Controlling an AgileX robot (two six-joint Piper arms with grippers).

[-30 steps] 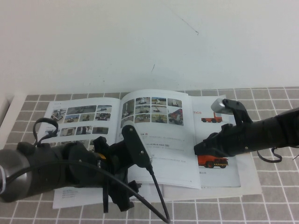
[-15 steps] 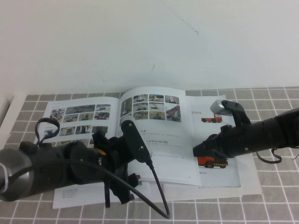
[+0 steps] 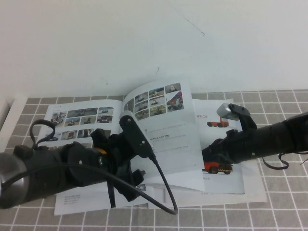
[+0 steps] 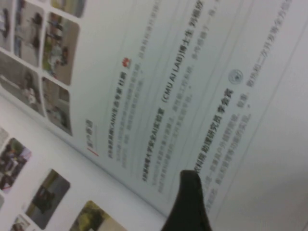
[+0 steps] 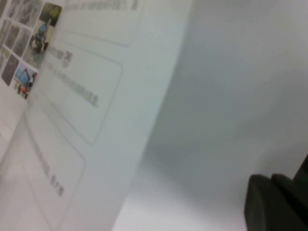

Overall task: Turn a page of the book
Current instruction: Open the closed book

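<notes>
While the page (image 3: 166,130) stands lifted off the book (image 3: 82,120), we cannot tell our left claw's state, and our right claw is shut: left claw (image 3: 126,191) near, right claw (image 3: 208,155) under the page.

The book (image 3: 79,118), a large thin glossy white booklet, lies open on the grey-tiled counter (image 3: 284,192), its flat left-hand leaf filled with a grid of small colour vehicle photos. The page (image 3: 166,130) is lifted off the right half and stands tilted up from the spine, its free outer edge raised clear of the leaves below. Its facing side carries a small photo grid near the top with lines of text underneath; close up, that print (image 4: 192,96) shows rows of characters.
</notes>
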